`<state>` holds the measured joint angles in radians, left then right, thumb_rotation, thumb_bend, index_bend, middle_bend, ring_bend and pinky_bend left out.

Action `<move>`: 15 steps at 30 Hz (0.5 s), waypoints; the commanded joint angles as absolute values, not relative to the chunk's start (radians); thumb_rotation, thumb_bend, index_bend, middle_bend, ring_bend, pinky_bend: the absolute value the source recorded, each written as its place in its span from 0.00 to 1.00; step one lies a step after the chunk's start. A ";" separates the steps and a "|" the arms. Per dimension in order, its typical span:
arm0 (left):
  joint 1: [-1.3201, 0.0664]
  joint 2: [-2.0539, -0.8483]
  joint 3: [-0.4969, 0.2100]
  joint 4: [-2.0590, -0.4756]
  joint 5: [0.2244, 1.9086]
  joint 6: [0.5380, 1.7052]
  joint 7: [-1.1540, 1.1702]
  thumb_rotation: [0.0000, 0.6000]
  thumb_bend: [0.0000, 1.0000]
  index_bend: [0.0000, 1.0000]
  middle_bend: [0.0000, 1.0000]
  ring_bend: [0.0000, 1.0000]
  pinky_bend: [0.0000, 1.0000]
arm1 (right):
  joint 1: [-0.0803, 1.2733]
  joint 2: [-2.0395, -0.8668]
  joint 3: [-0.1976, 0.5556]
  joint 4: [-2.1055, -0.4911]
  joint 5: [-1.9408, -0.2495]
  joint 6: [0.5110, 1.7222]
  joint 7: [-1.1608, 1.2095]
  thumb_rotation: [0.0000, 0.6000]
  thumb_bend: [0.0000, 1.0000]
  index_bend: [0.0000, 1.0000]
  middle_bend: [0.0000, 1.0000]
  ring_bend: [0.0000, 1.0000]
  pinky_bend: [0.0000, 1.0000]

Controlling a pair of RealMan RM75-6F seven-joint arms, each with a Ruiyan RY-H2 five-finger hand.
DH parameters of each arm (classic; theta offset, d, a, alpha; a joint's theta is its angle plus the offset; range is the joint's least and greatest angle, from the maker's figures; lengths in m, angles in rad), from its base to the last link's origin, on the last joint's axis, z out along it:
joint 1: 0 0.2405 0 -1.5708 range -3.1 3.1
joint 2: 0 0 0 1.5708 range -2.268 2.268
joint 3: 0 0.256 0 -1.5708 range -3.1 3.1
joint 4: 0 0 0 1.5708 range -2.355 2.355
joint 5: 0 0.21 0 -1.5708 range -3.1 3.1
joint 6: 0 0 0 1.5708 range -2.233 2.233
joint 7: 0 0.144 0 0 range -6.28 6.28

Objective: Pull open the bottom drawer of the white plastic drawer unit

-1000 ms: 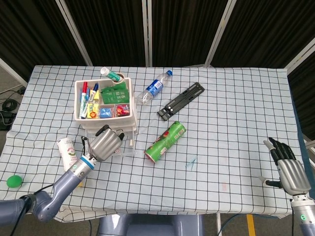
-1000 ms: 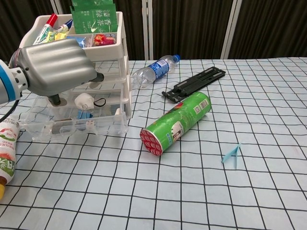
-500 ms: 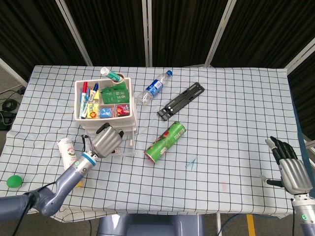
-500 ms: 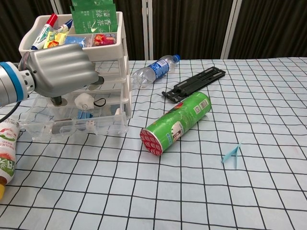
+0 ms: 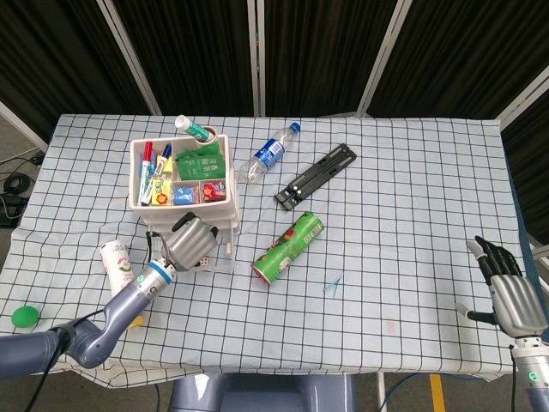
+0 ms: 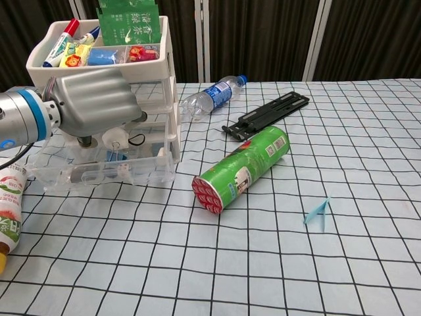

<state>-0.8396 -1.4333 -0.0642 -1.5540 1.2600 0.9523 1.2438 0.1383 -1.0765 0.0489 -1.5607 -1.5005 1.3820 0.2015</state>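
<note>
While the right hand (image 5: 515,296) idles with spread fingers far off at the desk's right edge, the left hand (image 6: 92,105) hangs curled, seemingly holding nothing, right over the bottom drawer (image 6: 105,172), already slid out toward the near side of the drawer unit (image 6: 168,99).

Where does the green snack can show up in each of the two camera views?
Head view: the green snack can lies just left of centre, right of the white drawer unit.
Chest view: it lies at centre, again right of the drawer unit.
Shared landmark: the clear water bottle behind it.
</note>
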 commanded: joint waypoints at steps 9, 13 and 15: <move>-0.858 -1.454 -0.032 -1.492 1.326 0.960 1.206 1.00 0.13 0.46 0.97 0.89 0.77 | 0.139 -1.078 0.050 -1.560 -1.500 1.382 0.201 1.00 0.02 0.03 0.00 0.00 0.00; -0.865 -1.451 -0.010 -1.469 1.389 0.968 1.189 1.00 0.13 0.46 0.97 0.89 0.77 | 0.138 -1.077 0.050 -1.560 -1.500 1.382 0.201 1.00 0.02 0.03 0.00 0.00 0.00; -0.865 -1.449 -0.004 -1.458 1.408 0.973 1.177 1.00 0.13 0.47 0.97 0.89 0.77 | 0.138 -1.077 0.049 -1.561 -1.502 1.385 0.202 1.00 0.02 0.03 0.00 0.00 0.00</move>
<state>-0.8628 -1.4507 -0.0124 -1.4686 1.3941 0.9675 1.1879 0.1377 -1.0768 0.0495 -1.5609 -1.5018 1.3841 0.2016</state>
